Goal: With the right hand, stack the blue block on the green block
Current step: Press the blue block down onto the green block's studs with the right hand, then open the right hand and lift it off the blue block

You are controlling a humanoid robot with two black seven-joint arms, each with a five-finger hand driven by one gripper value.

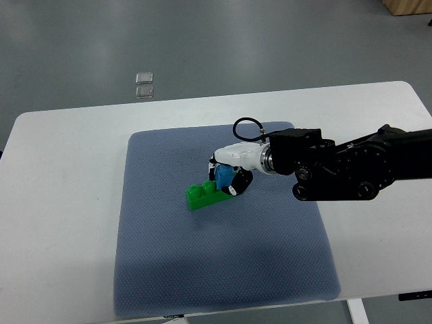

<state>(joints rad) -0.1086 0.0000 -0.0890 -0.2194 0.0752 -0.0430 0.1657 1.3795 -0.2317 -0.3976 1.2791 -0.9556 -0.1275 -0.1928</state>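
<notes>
A green block (202, 196) with studs on top lies on the blue-grey mat (202, 270) near the mat's middle. My right hand (227, 177) reaches in from the right edge, its white and black fingers curled around a small blue block (221, 177). The blue block sits at the green block's right end, just above it; whether the two touch I cannot tell. Much of the blue block is hidden by the fingers. The left arm does not show.
The mat lies on a white table (61, 202) whose far edge borders grey floor. Two small clear squares (144, 84) lie on the floor beyond the table. My black right forearm (351, 169) spans the mat's right side.
</notes>
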